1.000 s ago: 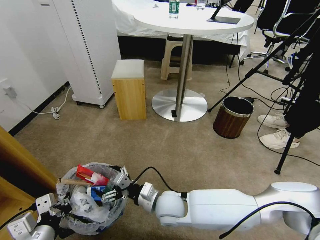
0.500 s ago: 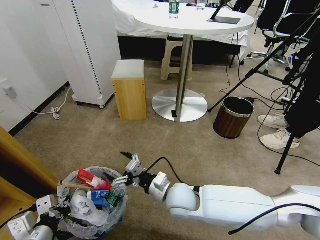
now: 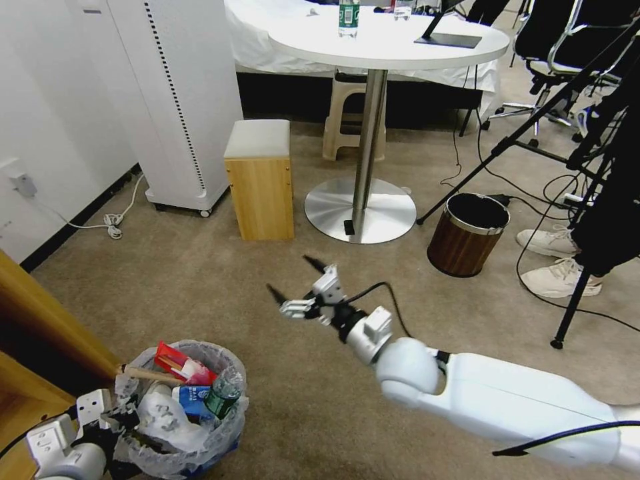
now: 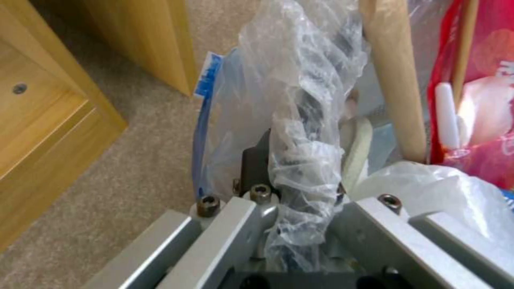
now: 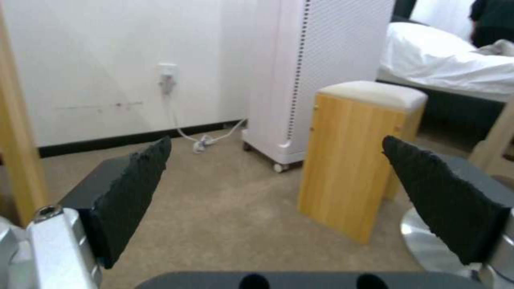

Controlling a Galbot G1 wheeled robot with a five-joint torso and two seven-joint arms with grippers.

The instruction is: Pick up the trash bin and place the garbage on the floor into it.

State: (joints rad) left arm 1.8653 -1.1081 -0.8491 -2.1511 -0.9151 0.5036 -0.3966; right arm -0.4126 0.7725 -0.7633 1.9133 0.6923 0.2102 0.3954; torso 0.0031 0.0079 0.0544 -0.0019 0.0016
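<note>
1. The trash bin stands at the lower left of the head view on the beige floor; its translucent white liner bag is folded over the rim, and a blue band shows near its base.
2. The bin is full of garbage: a red wrapper at the top, a wooden stick lying across the rim toward the left, a small green bottle leaning at the right side, a white-blue bag in the middle, and crumpled white plastic below these.
3. The left gripper is at the lower left corner of the head view, at the left rim of the bin; in the left wrist view its fingers are pressed together on the rim, with the liner bag bunched between them.
4. In the same wrist view the wooden stick stands at the upper right, and the red wrapper is at the right edge.
5. The right gripper is in the middle of the head view, above the bare carpet, up and to the right of the bin and apart from it; its two black fingers are spread wide and nothing is between them.
6. A wooden stool stands in the upper middle; a brown wood-grain bin stands at the right.
</note>
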